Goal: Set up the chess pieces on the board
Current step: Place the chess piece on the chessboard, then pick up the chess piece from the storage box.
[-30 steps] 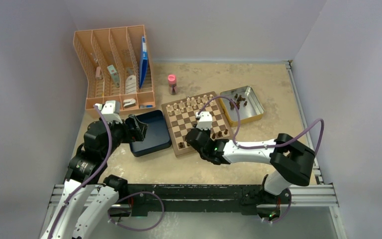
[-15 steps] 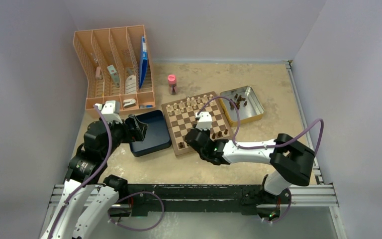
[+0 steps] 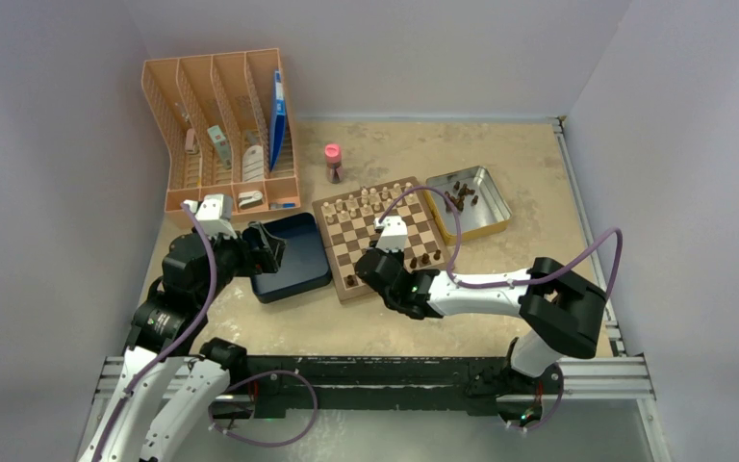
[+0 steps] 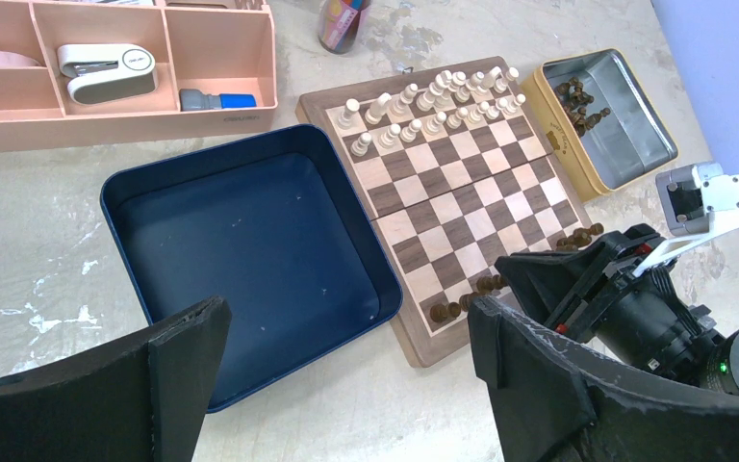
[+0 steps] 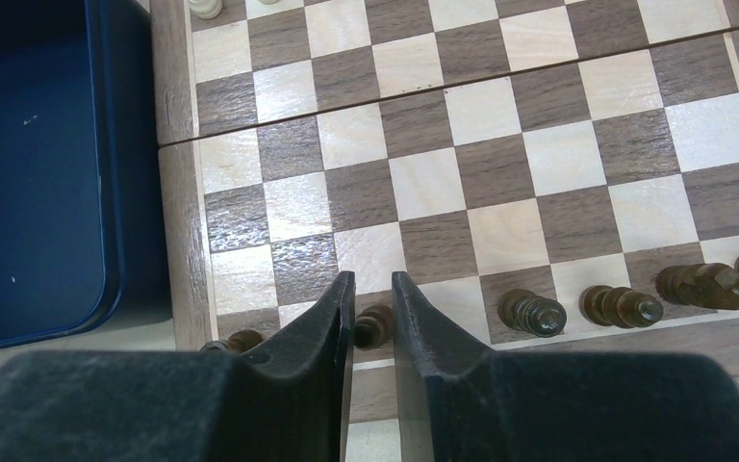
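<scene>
The board (image 3: 370,238) lies mid-table, with pale pieces on its far rows. Dark chess pieces (image 5: 533,313) stand in a line on its near row, one of them (image 5: 234,341) at the left corner. My right gripper (image 5: 372,279) hangs over that near edge, narrowly open. A dark piece (image 5: 373,327) stands on the board between its fingers, which sit close on both sides of it. More dark pieces lie in the open tin (image 3: 486,192) to the board's right. My left gripper (image 4: 346,327) is wide open and holds nothing, above the dark blue box (image 4: 250,250).
The blue box (image 3: 293,255) sits against the board's left edge. A peach desk organizer (image 3: 221,125) stands at the far left and a small pink-capped bottle (image 3: 333,162) behind the board. Grey walls close in on three sides.
My right arm has shifted slightly left along the board's near edge. The left arm has not moved.
</scene>
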